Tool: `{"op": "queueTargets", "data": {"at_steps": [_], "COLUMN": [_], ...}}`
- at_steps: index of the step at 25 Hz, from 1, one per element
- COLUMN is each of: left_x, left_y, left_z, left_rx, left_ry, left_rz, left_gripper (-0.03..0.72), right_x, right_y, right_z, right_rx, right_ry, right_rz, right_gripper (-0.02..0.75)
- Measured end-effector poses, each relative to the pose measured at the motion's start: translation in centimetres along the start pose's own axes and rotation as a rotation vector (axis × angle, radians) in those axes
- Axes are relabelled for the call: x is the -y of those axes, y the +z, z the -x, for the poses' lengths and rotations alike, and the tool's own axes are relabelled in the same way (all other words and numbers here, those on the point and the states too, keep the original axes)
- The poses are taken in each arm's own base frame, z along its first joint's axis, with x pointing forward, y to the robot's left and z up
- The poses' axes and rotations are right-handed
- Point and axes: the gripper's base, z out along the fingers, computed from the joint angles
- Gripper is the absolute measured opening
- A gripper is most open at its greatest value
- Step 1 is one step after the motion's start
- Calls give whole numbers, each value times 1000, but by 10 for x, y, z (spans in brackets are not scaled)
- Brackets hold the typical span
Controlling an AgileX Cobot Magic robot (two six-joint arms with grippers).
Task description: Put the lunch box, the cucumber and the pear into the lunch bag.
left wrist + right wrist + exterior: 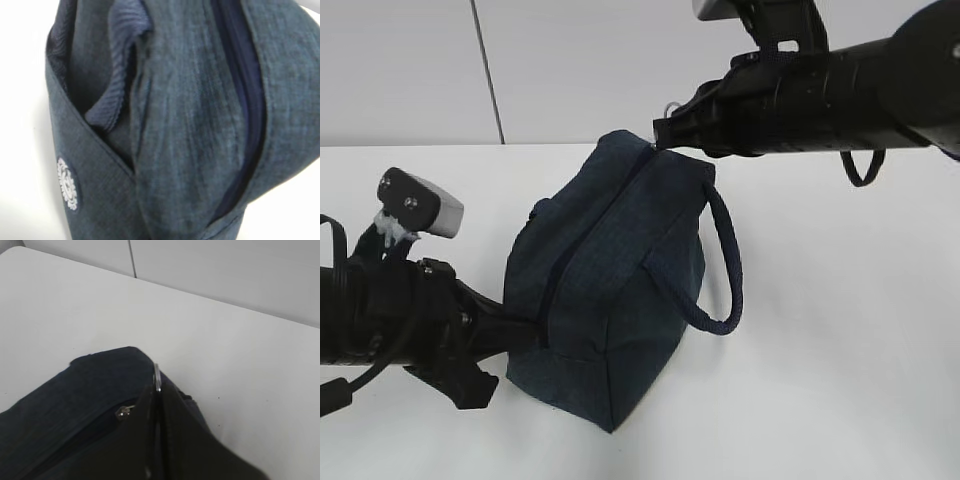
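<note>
The lunch bag [610,290] stands on the white table [840,350], zipper line closed. Right gripper [157,390] at the bag's far top end, jaws pressed together on the metal ring pull [157,376]. Left gripper [525,335] against the bag's near-left base; its jaws are shut.

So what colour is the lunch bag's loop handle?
Dark navy, matching the lunch bag; the handle shows best in the exterior view.

The lunch bag [610,290] stands on the tabletop [840,330] near its middle, its loop handle [725,265] hanging down its right side. The left tool [525,335] meets the bag's lower left end; the right tool [665,130] sits at its far upper end, pinching the ring pull [157,376].
</note>
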Motion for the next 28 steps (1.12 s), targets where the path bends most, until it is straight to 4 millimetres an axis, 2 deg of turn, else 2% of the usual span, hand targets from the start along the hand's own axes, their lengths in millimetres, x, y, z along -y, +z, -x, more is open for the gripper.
{"op": "queueTargets", "data": {"at_steps": [5, 10, 12, 15, 18, 21, 23, 26, 28], "left_x": [0, 3, 8, 18, 23, 24, 18, 9, -1], "left_y": [0, -1, -7, -25, -50, -74, -83, -81, -68], "left_z": [0, 2, 6, 19, 32, 41, 50, 75, 93], "left_rx": [-2, 12, 41, 129, 223, 302, 336, 373, 374], "left_ry": [-31, -87, -85, -49, -29, -78, -126, -178, -243], "left_rz": [-1, -31, -64, -81, -26, 78, 151, 177, 154], "left_gripper": [-8, 0, 60, 251, 365, 386, 372, 350, 347], "right_x": [17, 19, 18, 18, 18, 18, 18, 17, 17], "right_y": [35, 51, 51, 51, 51, 51, 51, 51, 51], "right_z": [3, -1, 0, 0, 0, -1, -1, -2, -2], "right_rx": [-29, -67, -66, -67, -69, -75, -79, -86, -92], "right_ry": [-12, -16, -16, -17, -17, -17, -16, -16, -8], "right_rz": [-29, -16, -15, -14, -12, -9, -5, -1, 5], "right_gripper": [6, 6, 6, 6, 6, 6, 6, 6, 6]}}
